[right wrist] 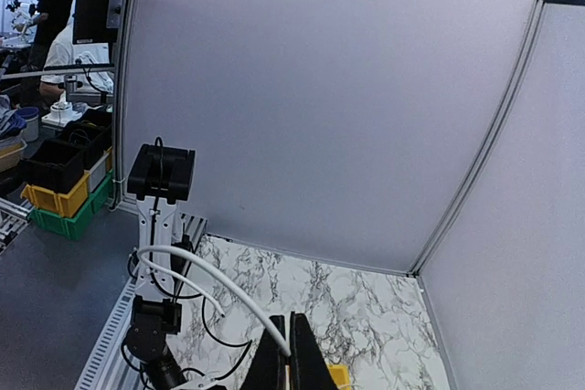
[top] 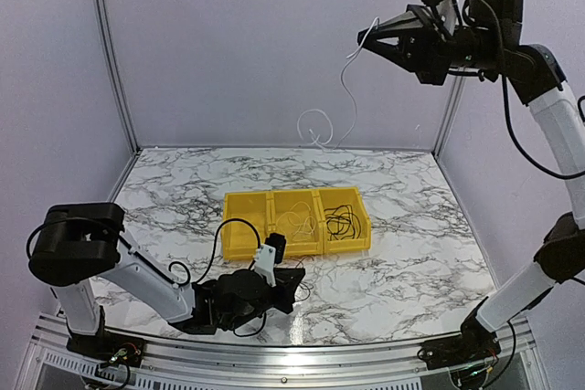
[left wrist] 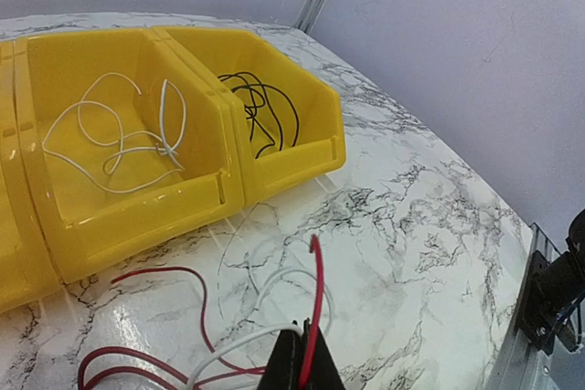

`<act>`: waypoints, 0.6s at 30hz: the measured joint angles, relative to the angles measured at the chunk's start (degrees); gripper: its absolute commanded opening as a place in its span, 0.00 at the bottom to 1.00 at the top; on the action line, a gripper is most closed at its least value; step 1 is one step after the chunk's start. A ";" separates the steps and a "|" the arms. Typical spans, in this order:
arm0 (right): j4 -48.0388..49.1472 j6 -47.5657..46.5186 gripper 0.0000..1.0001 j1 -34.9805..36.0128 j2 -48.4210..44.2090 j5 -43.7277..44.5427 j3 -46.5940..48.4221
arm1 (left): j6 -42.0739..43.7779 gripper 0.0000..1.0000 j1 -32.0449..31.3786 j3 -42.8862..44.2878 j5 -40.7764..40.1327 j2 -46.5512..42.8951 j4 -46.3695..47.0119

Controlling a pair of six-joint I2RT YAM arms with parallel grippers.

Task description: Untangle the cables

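Note:
Low in front of the yellow bin [top: 239, 235], my left gripper [top: 298, 282] is shut on a red cable [left wrist: 317, 285] whose end sticks up past the jaws [left wrist: 303, 324]. A white cable [left wrist: 265, 291] and more red loops [left wrist: 137, 353] lie tangled on the marble just beside them. My right gripper [top: 366, 40] is raised high at the upper right, shut on a white cable [top: 350, 89] that dangles to a loop near the back wall. In the right wrist view that white cable [right wrist: 210, 276] arcs left from the jaws [right wrist: 288, 319].
The bin's middle compartment [left wrist: 55, 61] holds looped white cables [left wrist: 119, 139] and its right compartment holds black cables [left wrist: 267, 107]. The left compartment [top: 247, 216] looks bare. Grey walls enclose the table at the back and sides. A metal rail [top: 292, 358] runs along the near edge.

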 measured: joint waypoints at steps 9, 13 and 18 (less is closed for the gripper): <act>1.99 0.28 0.00 0.00 -0.02 0.02 -0.48 | -2.51 0.01 -0.17 -4.81 2.54 -5.70 -0.44; 3.17 0.48 0.00 0.00 -0.04 0.20 -3.37 | -4.04 0.10 -0.28 -8.09 3.52 -9.25 -0.50; 4.66 0.70 0.00 0.00 0.02 0.70 -8.57 | -5.51 0.29 -0.39 -11.28 4.63 -13.51 -0.72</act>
